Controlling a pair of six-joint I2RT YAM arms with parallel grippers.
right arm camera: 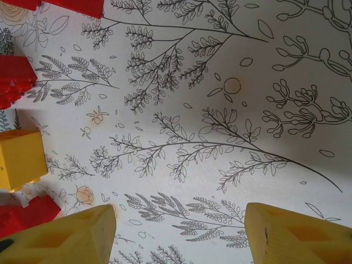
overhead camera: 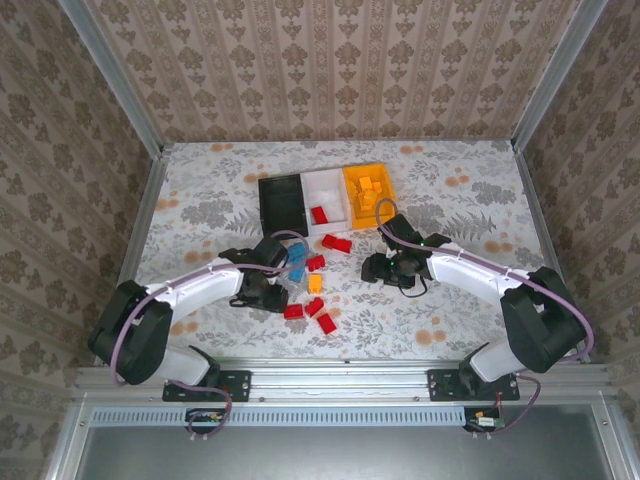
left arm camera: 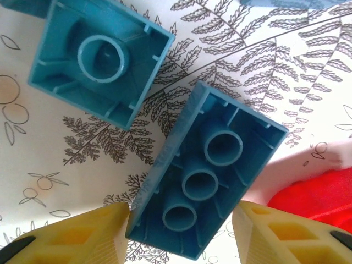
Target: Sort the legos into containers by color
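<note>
Legos (overhead camera: 317, 263) lie scattered mid-table; left gripper (left arm camera: 181, 234) closely flanks a blue brick (left arm camera: 212, 170), grip unconfirmed; right gripper (right arm camera: 179, 234) stands part-open, empty.

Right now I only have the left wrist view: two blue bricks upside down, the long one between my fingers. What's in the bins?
Observer: In the top view the white bin holds one red brick.
Operator: And yellow?
Observer: The orange-yellow bin holds several yellow bricks.
Operator: Where's the right arm?
Observer: The right gripper hovers open over bare tablecloth, to the right of the loose bricks.
</note>
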